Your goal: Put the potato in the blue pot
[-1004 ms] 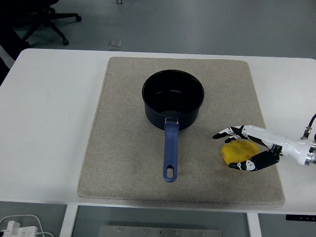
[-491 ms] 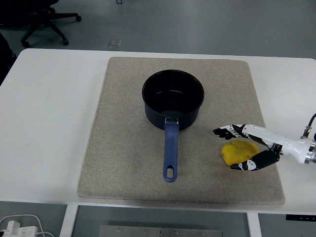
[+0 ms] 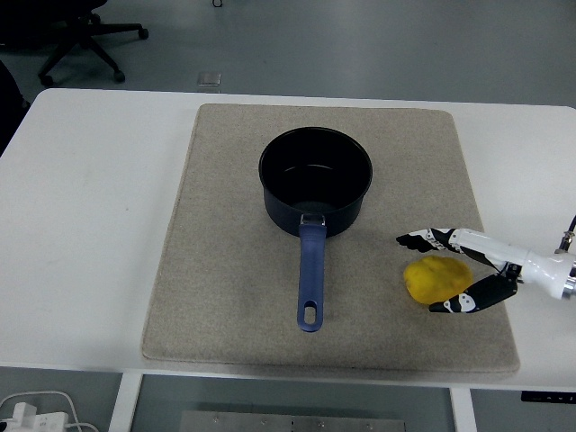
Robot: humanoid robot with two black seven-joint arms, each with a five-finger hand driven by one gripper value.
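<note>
Potato [image 3: 436, 279]: right of blue pot [image 3: 315, 182], on mat [image 3: 225, 297]. Right hand [image 3: 468, 270]: fingers spread, flanking potato, not gripping.

The pot [image 3: 315, 180] stands mid-mat [image 3: 225, 270], the potato [image 3: 436, 279] right of its handle, the right hand [image 3: 463, 270] around the potato.

head view: only one given | high on near side, facing forward and down | takes in most of table [image 3: 90, 225], mat [image 3: 234, 297], floor and chair [image 3: 81, 36] far left | moderate distance
</note>
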